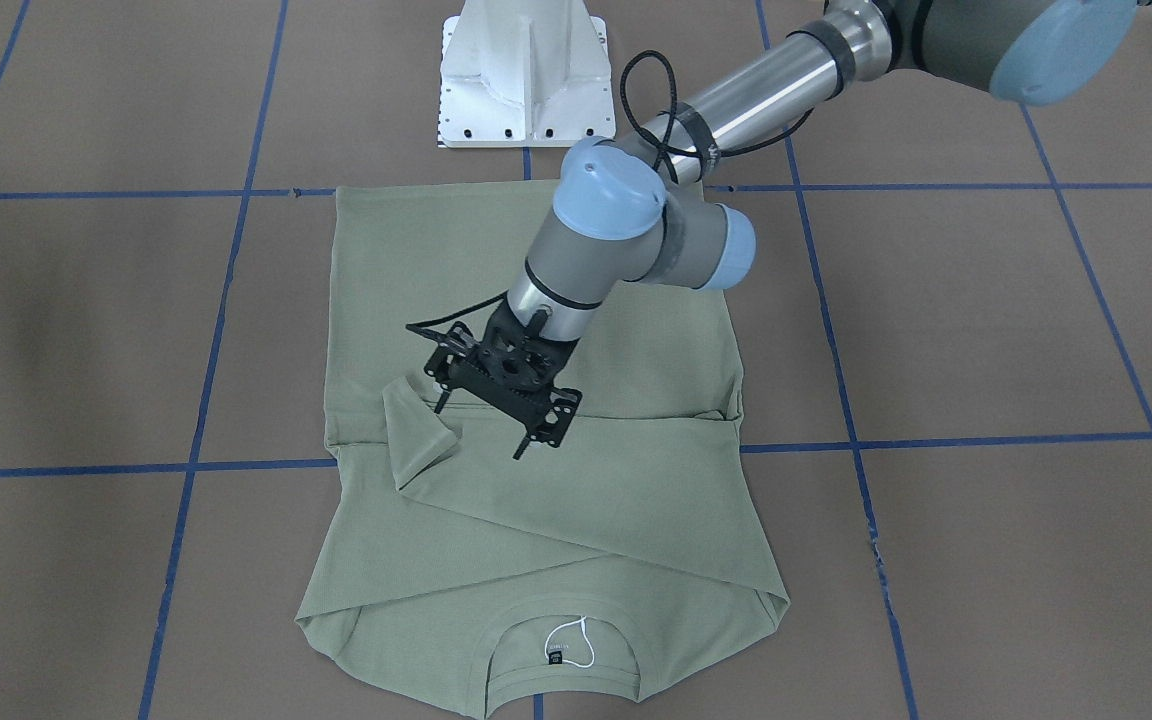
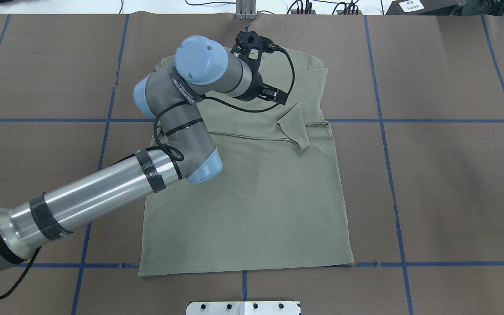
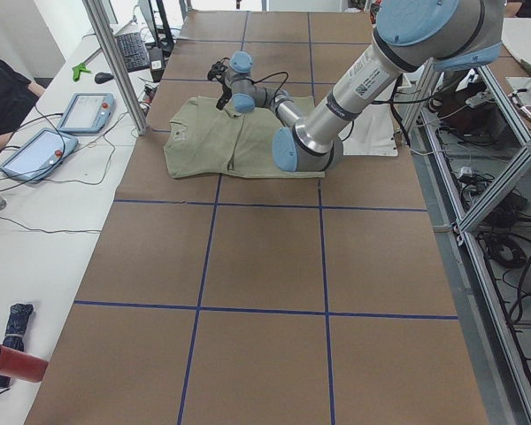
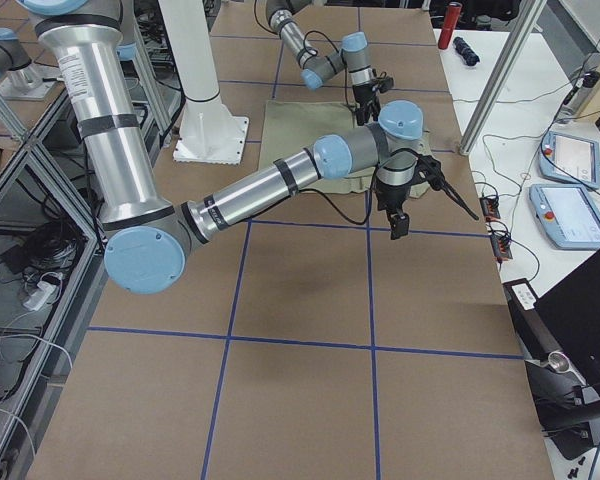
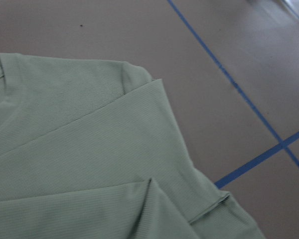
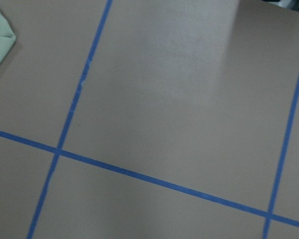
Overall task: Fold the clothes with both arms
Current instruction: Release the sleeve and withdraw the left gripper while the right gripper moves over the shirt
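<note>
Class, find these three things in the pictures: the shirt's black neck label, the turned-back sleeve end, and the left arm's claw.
black neck label [image 1: 555, 657], front-facing view, middle of the label.
turned-back sleeve end [image 1: 418, 435], front-facing view, middle of the flap.
left claw [image 1: 481, 428], front-facing view, midway between its fingertips.

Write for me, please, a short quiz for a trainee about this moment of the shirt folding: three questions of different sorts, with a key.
1. True or false: the black two-finger left gripper is shut on the folded sleeve cuff of the pale sage-green long-sleeved knit shirt.
2. The shirt's black neck label with white string loop lies: A) beside the white metal pedestal; B) at the shirt's end away from the pedestal; C) under the gripper.
3. Fill in: the right wrist view shows mostly the bare ____, crossed by blue tape lines.
Key: 1 false, its jaws stand apart with nothing between them. 2 B. 3 brown table.
</note>
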Available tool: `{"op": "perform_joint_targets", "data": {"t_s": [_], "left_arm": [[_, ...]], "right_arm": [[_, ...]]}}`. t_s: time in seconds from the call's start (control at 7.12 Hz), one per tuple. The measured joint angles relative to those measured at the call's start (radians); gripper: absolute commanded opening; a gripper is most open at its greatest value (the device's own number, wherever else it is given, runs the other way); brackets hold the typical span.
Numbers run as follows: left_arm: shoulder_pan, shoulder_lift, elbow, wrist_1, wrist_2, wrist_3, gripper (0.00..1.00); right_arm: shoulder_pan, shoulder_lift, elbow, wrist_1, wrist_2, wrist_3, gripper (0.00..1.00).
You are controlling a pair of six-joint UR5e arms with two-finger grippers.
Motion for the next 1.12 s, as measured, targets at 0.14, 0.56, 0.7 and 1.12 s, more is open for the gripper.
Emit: {"op": "perform_joint_targets", "data": {"t_s": [0.14, 0.56, 0.7, 1.12], "left_arm": [[-0.06, 0.043, -0.052, 0.059, -0.065, 0.04, 1.0], [-0.183, 0.288, -0.391, 0.3, -0.159, 0.198, 1.0], [-0.214, 0.373, -0.524, 0.374, -0.167, 0.282, 1.0], [-0.263, 0.584, -0.755, 0.423, -0.211, 0.356, 1.0]], "right_arm": [[-0.055, 0.043, 0.002, 0.024, -0.004, 0.103, 1.0], [-0.286, 0.161, 0.007, 0.132, -0.149, 0.533, 1.0], [-0.376, 0.202, -0.006, 0.14, -0.24, 0.626, 1.0], [-0.571, 0.407, -0.199, 0.14, -0.43, 0.771, 0.87]]}}
